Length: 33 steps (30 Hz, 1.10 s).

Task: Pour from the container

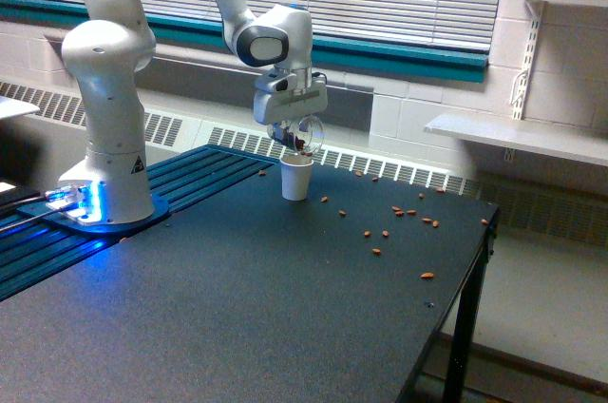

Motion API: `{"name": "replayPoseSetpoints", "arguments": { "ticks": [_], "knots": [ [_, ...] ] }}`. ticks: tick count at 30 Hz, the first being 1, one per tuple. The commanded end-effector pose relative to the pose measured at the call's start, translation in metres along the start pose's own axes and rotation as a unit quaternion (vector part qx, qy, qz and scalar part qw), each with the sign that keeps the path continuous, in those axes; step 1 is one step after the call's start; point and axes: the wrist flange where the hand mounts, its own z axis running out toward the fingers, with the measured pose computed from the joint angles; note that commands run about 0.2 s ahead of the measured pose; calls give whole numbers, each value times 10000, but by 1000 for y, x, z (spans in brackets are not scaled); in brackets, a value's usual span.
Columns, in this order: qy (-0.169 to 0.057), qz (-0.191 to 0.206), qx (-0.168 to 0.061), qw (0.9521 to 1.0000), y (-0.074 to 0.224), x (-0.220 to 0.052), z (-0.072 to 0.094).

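Observation:
In the exterior view my gripper (291, 131) is shut on the container (305, 136), a small clear cup with brown pieces showing through its wall. The container hangs tilted just above a white paper cup (296, 178) that stands on the dark table (237, 308). A few brown pieces show at the container's lower lip, right over the paper cup's mouth. My fingertips are mostly hidden behind the container and the gripper body.
Several brown nut-like pieces (408, 213) lie scattered on the table to the exterior view's right of the paper cup. The arm's white base (104, 165) stands at the left with a blue light. The table's right edge (475, 260) drops off to the floor.

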Motion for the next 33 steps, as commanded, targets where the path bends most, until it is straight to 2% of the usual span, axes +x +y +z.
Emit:
{"name": "replayPoseSetpoints", "arguments": {
  "ticks": [1, 9, 22, 33],
  "knots": [
    [-47, 77, 60, 9999, 0, -9, 0],
    [-128, 152, 92, 9998, 3, -15, 2],
    [-517, 276, 157, 9982, 12, -33, 13],
    [-433, 365, 52, 9984, 22, -28, 21]
  ]
}}
